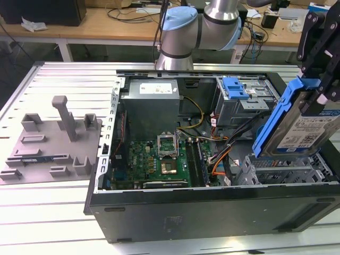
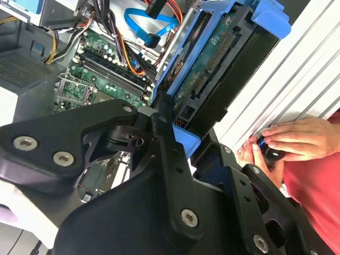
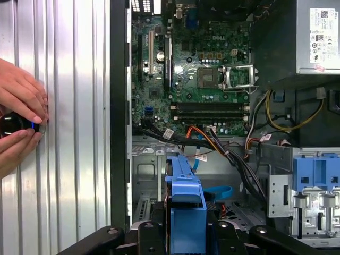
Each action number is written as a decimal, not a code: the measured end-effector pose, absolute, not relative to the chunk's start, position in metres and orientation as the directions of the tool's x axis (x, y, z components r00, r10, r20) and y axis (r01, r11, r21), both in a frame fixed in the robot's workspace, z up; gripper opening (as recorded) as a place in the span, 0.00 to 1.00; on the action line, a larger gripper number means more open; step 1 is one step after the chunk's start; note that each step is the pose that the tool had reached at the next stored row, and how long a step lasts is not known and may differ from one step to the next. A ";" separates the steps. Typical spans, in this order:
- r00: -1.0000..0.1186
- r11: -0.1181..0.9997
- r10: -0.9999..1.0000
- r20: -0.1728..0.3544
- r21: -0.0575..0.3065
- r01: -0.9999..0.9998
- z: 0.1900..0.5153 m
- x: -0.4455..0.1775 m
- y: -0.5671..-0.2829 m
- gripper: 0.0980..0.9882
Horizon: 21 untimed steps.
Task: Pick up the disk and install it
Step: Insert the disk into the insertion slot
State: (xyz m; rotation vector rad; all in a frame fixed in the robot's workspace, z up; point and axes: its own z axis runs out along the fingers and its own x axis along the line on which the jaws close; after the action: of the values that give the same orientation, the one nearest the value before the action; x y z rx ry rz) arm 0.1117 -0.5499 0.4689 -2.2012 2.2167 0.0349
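Blue plastic carrier frames the disk (image 1: 304,121), which is off the worktop (image 1: 48,218) and held in the air by the tool (image 1: 317,91) at the exterior view's right. Tool is clenched on the disk: black fingers (image 1: 322,64) clamp its upper end, and both wrist views show the linkage closed around the blue bracket edge (image 3: 186,196). Disk is tilted steeply, with its label side toward the exterior camera and its lower end over the open computer case (image 1: 212,215), just above the grey metal bay (image 1: 281,172) in the case's near corner. Cannot tell whether the lower edge touches that bay. Second wrist view shows the disk's underside (image 2: 212,58) with its circuit board and connector. Inside the case: green motherboard (image 1: 154,159), power supply (image 1: 151,101), orange and black cables (image 1: 220,156), and a drive cage topped by a fixed blue latch (image 1: 236,87), well apart from the held disk. Grey moulded fixture (image 1: 48,141) sits on the worktop at the exterior view's left. A person's hands (image 3: 18,125) rest on the ribbed worktop beside the case, holding a small dark object (image 3: 13,125).
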 end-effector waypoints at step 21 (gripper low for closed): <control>-0.007 0.007 -1.000 -0.028 0.004 -1.000 0.461 0.112 -0.552 0.30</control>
State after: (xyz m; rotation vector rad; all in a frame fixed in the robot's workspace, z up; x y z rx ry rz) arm 0.1124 -0.5517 0.4605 -2.2013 2.2167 0.0348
